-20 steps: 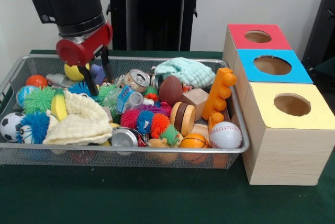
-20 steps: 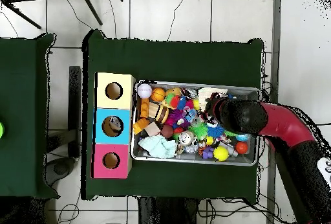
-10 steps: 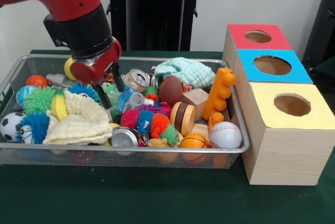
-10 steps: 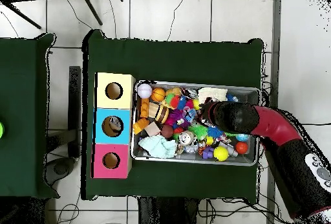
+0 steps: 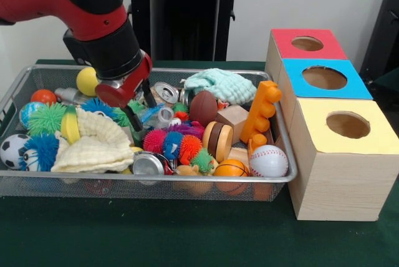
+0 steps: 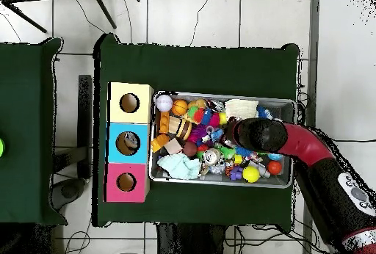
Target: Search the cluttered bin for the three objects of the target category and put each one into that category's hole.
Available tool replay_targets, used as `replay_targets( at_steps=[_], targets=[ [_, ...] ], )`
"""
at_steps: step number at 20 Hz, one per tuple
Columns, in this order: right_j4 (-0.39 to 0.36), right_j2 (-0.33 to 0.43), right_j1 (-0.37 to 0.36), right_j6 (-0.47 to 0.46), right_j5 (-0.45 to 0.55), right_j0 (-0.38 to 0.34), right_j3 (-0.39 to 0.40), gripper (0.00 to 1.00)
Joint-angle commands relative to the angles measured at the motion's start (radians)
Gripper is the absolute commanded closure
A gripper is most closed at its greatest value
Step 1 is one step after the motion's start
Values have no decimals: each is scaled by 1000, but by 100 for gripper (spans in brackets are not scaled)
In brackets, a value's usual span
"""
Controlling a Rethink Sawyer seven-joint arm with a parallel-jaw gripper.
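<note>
Claw (image 5: 141,108) lowered into bin (image 5: 37,77) clutter, fingers spread, pinching nothing.
Risk: fingers snag the green spiky ball (image 5: 128,110) or crushed can (image 5: 165,93) near the bin's far-edge middle; target category cannot be told.

Front view low and close; overhead straight down (farther), sharing bin (image 5: 149,183) (image 6: 288,104).

In the front view, the cluttered bin (image 5: 283,179) sits left of three stacked-in-a-row boxes (image 5: 340,173), touching them.
</note>
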Motion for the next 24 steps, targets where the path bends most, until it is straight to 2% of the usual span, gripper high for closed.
replay_targets(
  at_steps=[1, 6, 12, 13, 16, 17, 18, 20, 24],
  targets=[
    [16, -79, 50, 113, 170, 41, -114, 0],
    [11, -83, 67, 113, 181, 42, -124, 0],
    [10, -73, 90, 111, 144, 36, -114, 0],
    [15, -63, 96, 102, 128, 26, -106, 100],
    [27, -76, 122, 147, 101, 34, -128, 100],
    [7, -71, 126, 106, 106, 37, -132, 100],
    [27, -60, 128, 111, 102, 27, -122, 100],
    [58, -37, 111, 111, 113, 13, -91, 100],
    [111, -40, 51, 179, 146, 37, -33, 100]
  ],
)
